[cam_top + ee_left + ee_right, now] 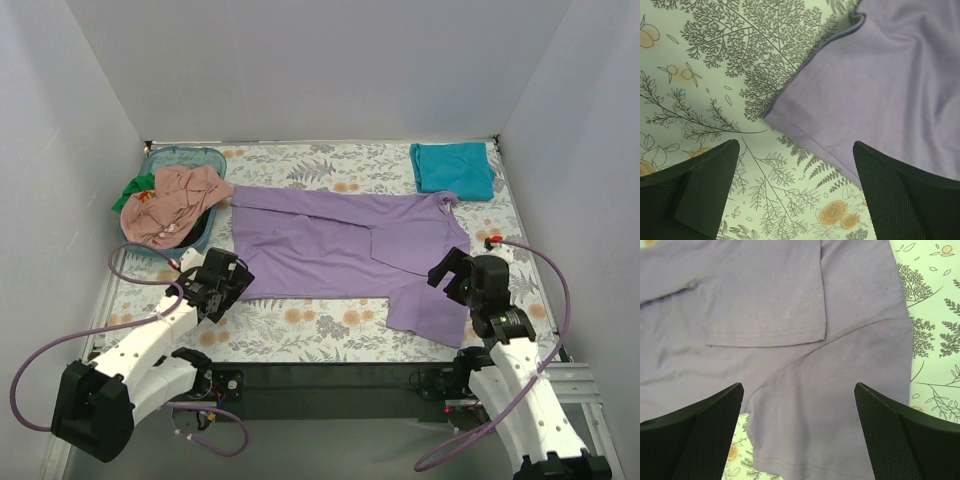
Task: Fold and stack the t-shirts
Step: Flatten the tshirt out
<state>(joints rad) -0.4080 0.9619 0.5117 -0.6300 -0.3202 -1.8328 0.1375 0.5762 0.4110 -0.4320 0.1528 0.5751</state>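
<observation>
A large lavender-purple t-shirt (340, 240) lies spread across the middle of the table, one sleeve folded onto its body. A folded teal t-shirt (452, 168) lies at the back right. A salmon-pink t-shirt (172, 203) and a bit of a green one (130, 192) sit in the basket. My left gripper (232, 280) is open and empty over the purple shirt's near left corner (771, 114). My right gripper (445, 272) is open and empty above the shirt's near right sleeve (825, 410).
A blue-green plastic basket (186, 155) stands at the back left. The tabletop has a floral cloth (300, 325). White walls close in the left, back and right sides. Purple cables loop beside both arms.
</observation>
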